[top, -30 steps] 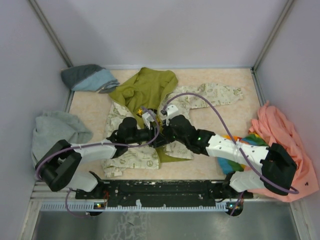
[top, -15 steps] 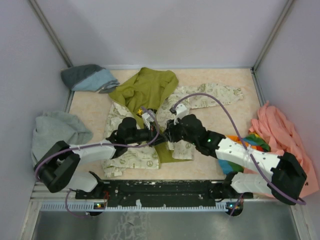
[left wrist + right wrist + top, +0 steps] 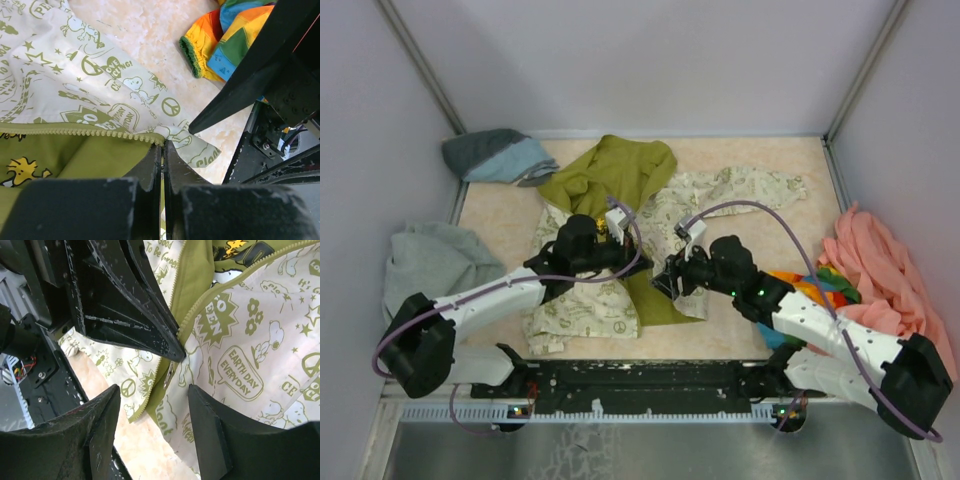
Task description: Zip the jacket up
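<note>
The cream printed jacket [image 3: 582, 312] lies open on the table, its olive hood [image 3: 610, 175] at the far side. My left gripper [image 3: 638, 262] is shut on the lower end of the zipper strip [image 3: 75, 131], where the teeth meet the cream hem [image 3: 197, 150]. In the right wrist view the left fingers [image 3: 150, 325] pinch that spot, and a small metal zipper pull [image 3: 170, 375] hangs just under their tips. My right gripper [image 3: 155, 412] stands open a little short of the pull and touches nothing. From above, the right gripper [image 3: 665, 280] is just right of the left one.
A grey sweatshirt [image 3: 430, 260] lies at the left edge. A grey-blue garment [image 3: 495, 155] sits in the far left corner. A peach-pink garment [image 3: 880, 260] is heaped on the right, with a rainbow-coloured garment [image 3: 815, 285] under the right arm, also seen as the rainbow garment [image 3: 225, 40].
The left gripper has shut on the zipper end. The right gripper has let go, opened and drawn back to the right. The left wrist has shifted slightly away from the bases.
</note>
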